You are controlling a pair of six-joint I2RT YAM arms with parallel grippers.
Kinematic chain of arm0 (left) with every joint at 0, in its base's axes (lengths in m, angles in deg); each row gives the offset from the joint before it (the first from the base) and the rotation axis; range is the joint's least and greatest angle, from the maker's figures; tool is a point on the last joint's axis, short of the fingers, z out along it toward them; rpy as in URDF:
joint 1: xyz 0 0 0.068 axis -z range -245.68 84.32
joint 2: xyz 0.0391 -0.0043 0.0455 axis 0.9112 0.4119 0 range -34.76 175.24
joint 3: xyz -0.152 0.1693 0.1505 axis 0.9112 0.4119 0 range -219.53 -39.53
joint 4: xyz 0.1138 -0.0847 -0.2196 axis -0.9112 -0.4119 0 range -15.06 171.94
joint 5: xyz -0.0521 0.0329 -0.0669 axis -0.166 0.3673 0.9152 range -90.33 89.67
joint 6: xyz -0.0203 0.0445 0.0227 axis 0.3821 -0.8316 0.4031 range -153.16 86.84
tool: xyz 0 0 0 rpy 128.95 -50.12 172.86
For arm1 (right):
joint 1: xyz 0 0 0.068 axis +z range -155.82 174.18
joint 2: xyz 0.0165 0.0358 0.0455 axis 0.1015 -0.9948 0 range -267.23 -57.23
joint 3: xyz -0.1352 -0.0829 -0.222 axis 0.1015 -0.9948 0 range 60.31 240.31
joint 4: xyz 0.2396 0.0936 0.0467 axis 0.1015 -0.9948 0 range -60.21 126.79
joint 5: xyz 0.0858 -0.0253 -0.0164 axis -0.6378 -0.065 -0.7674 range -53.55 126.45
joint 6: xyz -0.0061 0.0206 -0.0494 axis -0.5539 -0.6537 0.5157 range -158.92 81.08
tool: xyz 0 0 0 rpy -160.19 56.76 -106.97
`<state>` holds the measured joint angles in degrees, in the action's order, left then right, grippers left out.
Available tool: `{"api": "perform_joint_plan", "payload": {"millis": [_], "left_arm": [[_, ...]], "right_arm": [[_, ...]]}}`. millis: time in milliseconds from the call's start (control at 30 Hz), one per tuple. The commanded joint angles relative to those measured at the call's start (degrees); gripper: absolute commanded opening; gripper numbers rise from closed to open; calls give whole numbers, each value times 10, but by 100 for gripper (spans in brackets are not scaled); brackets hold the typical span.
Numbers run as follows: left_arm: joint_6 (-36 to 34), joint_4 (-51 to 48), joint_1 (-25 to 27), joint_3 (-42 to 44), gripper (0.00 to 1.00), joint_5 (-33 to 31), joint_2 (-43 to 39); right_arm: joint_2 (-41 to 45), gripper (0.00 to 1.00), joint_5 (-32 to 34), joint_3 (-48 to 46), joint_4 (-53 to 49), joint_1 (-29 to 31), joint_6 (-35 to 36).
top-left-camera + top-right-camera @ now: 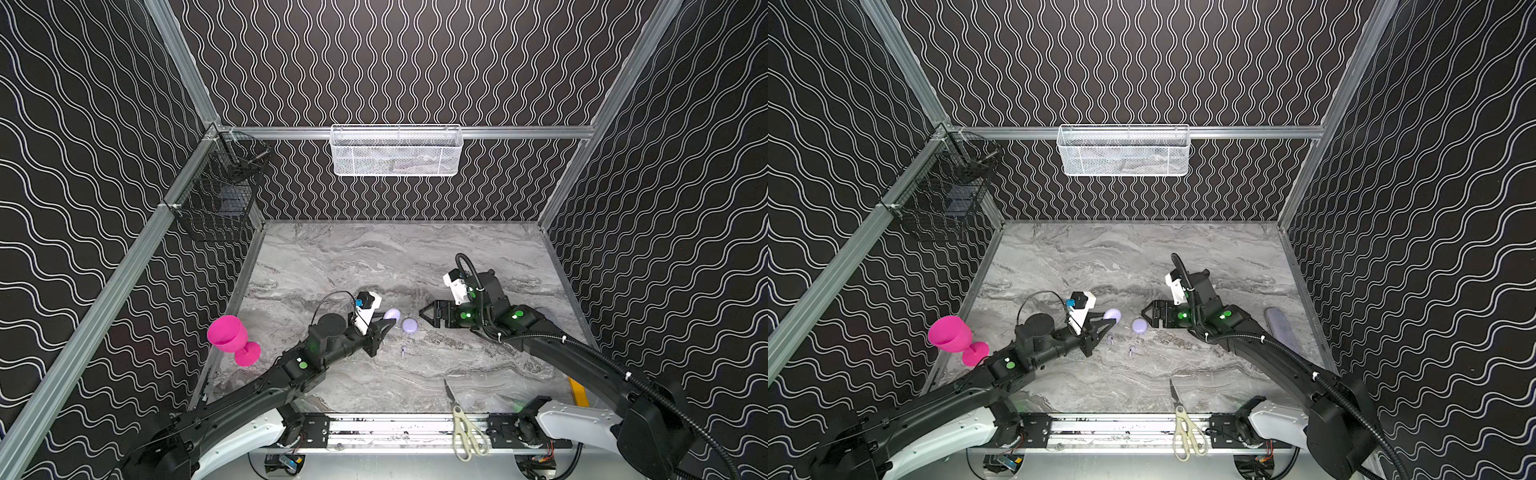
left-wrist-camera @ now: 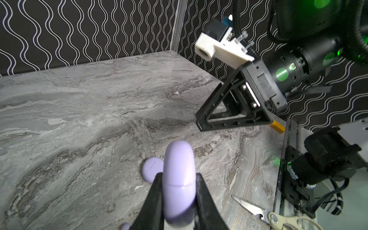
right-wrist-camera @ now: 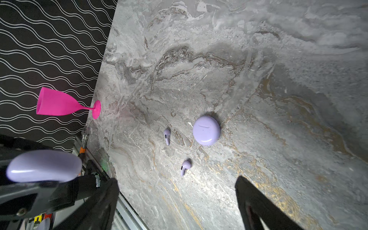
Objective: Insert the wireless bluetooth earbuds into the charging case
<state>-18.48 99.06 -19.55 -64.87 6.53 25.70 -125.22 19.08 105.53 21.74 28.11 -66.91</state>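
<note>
Left hand [image 2: 179, 179]: fingers [image 2: 148, 201] pressed together on the flat faces of the held charging case [image 2: 178, 173], a round lavender case carried edge-on with its lid seam closed and its free end projecting past the fingertips. Right hand [image 3: 177, 199]: fingers [image 3: 258, 203] spread wide apart with nothing between them, turned so one finger sits above the other, and pointed toward the left hand across a stretch of bare worktop [image 1: 332, 257]. Second charging case [image 3: 206, 130]: same lavender colour, lying flat and closed on the worktop between the two hands, just ahead of the right hand's fingertips and just beside the left hand's load; whether the two cases touch cannot be told. First earbud [image 3: 166, 136]: pale lavender with a short stem, lying on its side near the second charging case but apart from it, and close under the left hand's fingertips in a top view. Second earbud [image 3: 185, 167]: the same kind, also on its side, apart from both the first earbud and the case, lying to the side of the gap between the two hands. Neither earbud is in a case or touched by either hand. Pink goblet [image 1: 232, 336]: upright at the worktop's edge, well behind the left hand's wrist. Scissors [image 1: 465, 428]: closed, lying across the front rail, well away from the right hand.
</note>
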Motion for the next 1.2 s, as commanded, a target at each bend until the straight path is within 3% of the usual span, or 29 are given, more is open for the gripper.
{"api": "perform_joint_plan", "payload": {"millis": [0,100,733,1000,1167], "left_arm": [[8,-10,-1,-28,15,0,22],[16,-13,-1,-51,15,0,48],[89,-57,-2,-239,14,46,268],[149,-9,-6,-286,14,81,360],[192,35,-10,-310,15,109,421]], "right_arm": [[17,94,18,-15,28,-6,1],[34,99,38,-32,27,-11,3],[167,99,94,-198,98,-36,14],[220,99,120,-261,147,-36,0],[241,99,102,-296,176,-36,1]]}}
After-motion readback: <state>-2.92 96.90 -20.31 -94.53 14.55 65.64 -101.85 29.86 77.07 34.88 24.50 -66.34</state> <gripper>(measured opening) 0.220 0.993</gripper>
